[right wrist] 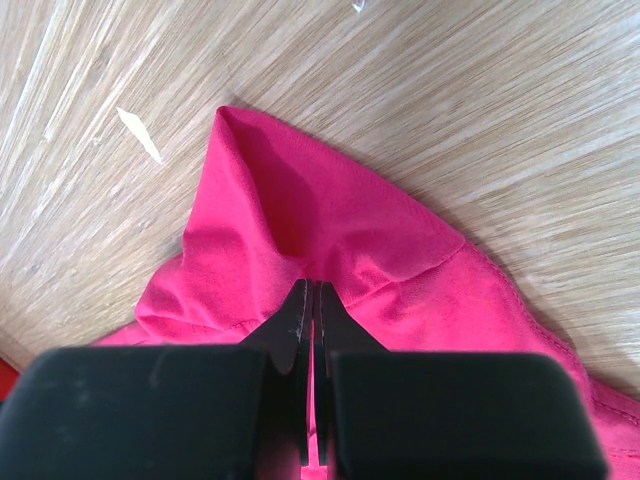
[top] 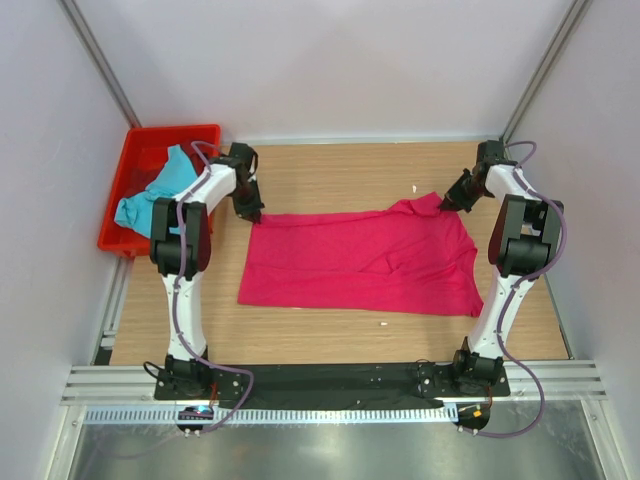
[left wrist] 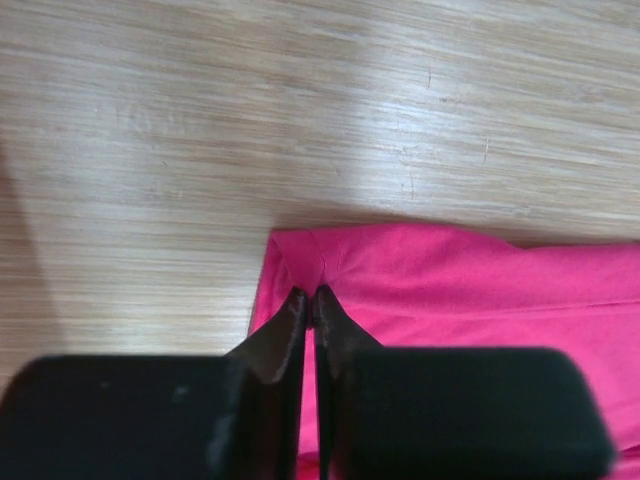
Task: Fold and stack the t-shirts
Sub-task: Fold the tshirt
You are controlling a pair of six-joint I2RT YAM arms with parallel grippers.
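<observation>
Top external: pink t-shirt spans left-right, left gripper and right gripper pinching corners.

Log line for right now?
left tool: shut on pink t-shirt corner | right tool: shut on pink t-shirt | blue t-shirt: in red crate

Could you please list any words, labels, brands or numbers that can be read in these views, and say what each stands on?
None can be read.
The pink t-shirt, the turquoise t-shirt and the red crate show no print.
The small lit board at the bottom of the top view is too small to read.
</observation>
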